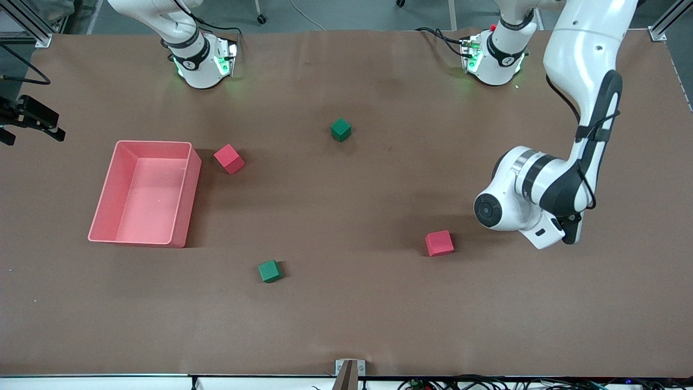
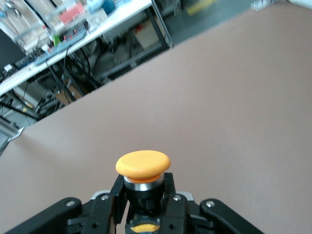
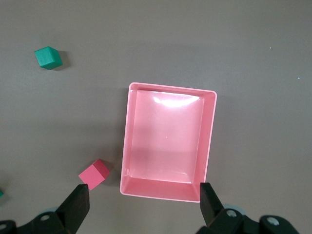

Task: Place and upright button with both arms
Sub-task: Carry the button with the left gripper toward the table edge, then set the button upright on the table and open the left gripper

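Green cube [image 1: 269, 271] lies lowest; left fingers [image 2: 118, 192] clench button [image 2: 143, 164], right fingers [image 3: 78, 204] released.

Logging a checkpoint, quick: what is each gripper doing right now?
Left gripper: shut on the button, up over the left arm's end of the table.
Right gripper: open, holding nothing, above the pink bin.

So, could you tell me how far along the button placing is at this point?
Done: the left gripper is shut on the button, orange cap clear of the fingers, over bare table near the left arm's end. In hand: carrying it. Left: setting it down upright; it is not on the table yet. The right gripper waits open above the pink bin, holding nothing.
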